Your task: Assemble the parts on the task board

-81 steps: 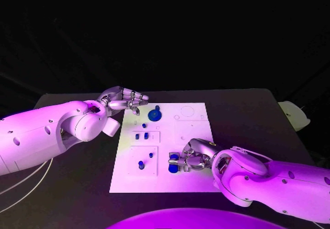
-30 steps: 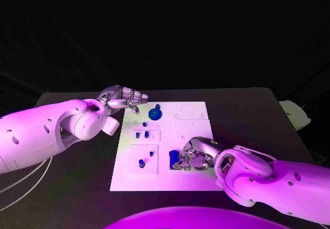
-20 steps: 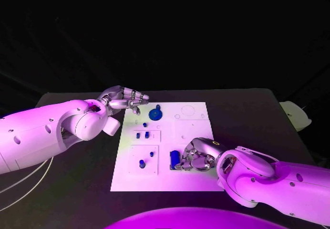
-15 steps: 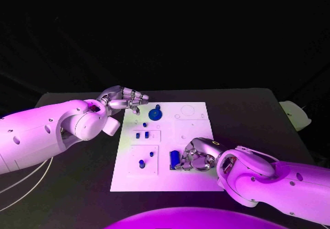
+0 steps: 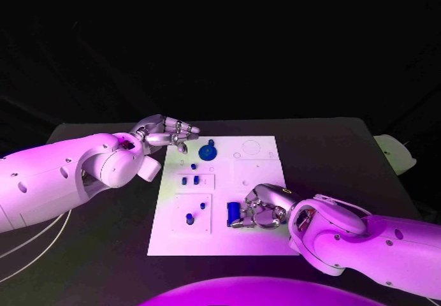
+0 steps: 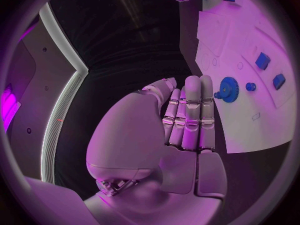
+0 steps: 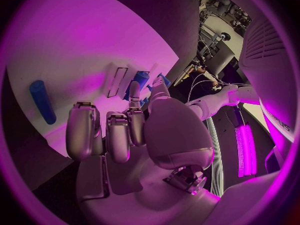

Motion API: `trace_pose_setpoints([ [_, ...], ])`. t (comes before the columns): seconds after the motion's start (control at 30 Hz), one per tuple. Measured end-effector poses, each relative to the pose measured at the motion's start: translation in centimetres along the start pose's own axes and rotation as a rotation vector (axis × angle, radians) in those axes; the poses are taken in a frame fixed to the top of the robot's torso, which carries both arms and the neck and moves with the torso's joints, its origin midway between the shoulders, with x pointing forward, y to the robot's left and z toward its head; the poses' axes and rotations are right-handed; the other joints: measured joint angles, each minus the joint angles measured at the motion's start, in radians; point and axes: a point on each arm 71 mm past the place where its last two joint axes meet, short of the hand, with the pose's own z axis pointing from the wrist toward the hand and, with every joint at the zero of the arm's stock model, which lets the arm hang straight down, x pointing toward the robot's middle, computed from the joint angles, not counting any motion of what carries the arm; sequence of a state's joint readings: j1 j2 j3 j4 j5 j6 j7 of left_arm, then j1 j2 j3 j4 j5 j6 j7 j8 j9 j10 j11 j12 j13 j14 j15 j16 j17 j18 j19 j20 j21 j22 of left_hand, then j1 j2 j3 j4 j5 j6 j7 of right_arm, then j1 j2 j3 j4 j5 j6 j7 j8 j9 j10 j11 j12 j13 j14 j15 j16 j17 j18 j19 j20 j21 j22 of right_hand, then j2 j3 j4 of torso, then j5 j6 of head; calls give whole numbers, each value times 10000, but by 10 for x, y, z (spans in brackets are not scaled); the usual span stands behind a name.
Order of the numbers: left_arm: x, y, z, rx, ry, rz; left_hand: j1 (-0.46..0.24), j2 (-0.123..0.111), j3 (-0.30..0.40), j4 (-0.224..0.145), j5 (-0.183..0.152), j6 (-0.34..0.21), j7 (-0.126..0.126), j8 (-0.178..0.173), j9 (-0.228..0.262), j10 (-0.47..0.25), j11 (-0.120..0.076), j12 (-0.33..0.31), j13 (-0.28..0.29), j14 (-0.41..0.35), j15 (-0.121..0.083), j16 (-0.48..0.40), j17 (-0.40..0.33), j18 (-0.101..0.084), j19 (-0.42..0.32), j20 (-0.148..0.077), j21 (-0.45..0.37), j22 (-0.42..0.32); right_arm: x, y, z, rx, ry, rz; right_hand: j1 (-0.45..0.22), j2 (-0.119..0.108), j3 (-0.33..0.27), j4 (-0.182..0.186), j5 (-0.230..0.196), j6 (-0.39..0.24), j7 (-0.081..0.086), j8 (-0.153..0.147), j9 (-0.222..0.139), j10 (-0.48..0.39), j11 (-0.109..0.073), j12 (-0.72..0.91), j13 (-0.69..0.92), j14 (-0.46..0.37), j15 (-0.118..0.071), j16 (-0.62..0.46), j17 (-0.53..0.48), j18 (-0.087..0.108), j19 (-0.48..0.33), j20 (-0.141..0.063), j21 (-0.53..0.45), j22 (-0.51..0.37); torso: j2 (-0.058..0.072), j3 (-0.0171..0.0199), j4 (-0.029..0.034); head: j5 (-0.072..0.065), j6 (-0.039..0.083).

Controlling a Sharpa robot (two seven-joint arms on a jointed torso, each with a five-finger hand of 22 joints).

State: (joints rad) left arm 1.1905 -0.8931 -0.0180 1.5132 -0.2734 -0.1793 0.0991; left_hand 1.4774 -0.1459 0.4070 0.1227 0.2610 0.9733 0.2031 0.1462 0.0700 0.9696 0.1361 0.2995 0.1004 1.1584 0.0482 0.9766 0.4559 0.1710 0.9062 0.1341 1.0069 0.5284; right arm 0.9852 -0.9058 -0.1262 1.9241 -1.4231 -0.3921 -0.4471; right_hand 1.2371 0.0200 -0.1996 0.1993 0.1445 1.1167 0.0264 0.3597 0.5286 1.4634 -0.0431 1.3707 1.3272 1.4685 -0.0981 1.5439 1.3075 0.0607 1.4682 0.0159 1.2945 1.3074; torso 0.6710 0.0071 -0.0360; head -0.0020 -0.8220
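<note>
The white task board (image 5: 253, 172) lies mid-table. My right hand (image 5: 258, 213) hovers over its near right part, fingers curled in with nothing in them. A blue cylinder (image 5: 235, 209) lies on the board just beside those fingers; in the right wrist view the cylinder (image 7: 42, 101) sits a little apart from the fingertips (image 7: 83, 131). My left hand (image 5: 170, 135) hovers at the board's far left corner, fingers together and nearly straight, holding nothing. A blue gear (image 5: 208, 152) stands close by it, and in the left wrist view the gear (image 6: 229, 89) is just past the fingers (image 6: 190, 112).
Two small blue blocks (image 5: 189, 180) sit in a slot on the board's left side, with a blue peg (image 5: 193, 167) above them. Two more small blue pegs (image 5: 189, 218) stand near the board's near left corner. A pale object (image 5: 393, 153) lies at the table's right edge.
The right hand has edged slightly, and the blue cylinder now shows as one short piece beside its fingers. The left hand has not moved.
</note>
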Motion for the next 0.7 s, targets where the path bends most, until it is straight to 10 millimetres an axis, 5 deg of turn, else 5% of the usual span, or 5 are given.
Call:
trace_pose_setpoints([
  [0.47,1,0,0,5,27,-4,0,0,0,0,0,0,0,0,0,0,0,0,-1,0,0,0,0,0,0,0,0,1,-3,-4,0,54,-212,-81,403,166,360,-281,298,0,0,0,58,-7,7,159,-35,0,2,0,-1,1,0,0,0,7,-15,2,-10,8,-17],
  [0.7,0,0,-1,-1,5,-1,0,0,0,0,0,0,0,0,0,0,0,0,-2,0,0,0,1,0,0,0,0,-5,-24,-14,-12,239,-804,-104,482,244,443,-198,671,-131,23,-78,16,-24,27,70,258,14,17,0,-1,0,0,0,-33,6,-29,6,-24,-3,-1],
])
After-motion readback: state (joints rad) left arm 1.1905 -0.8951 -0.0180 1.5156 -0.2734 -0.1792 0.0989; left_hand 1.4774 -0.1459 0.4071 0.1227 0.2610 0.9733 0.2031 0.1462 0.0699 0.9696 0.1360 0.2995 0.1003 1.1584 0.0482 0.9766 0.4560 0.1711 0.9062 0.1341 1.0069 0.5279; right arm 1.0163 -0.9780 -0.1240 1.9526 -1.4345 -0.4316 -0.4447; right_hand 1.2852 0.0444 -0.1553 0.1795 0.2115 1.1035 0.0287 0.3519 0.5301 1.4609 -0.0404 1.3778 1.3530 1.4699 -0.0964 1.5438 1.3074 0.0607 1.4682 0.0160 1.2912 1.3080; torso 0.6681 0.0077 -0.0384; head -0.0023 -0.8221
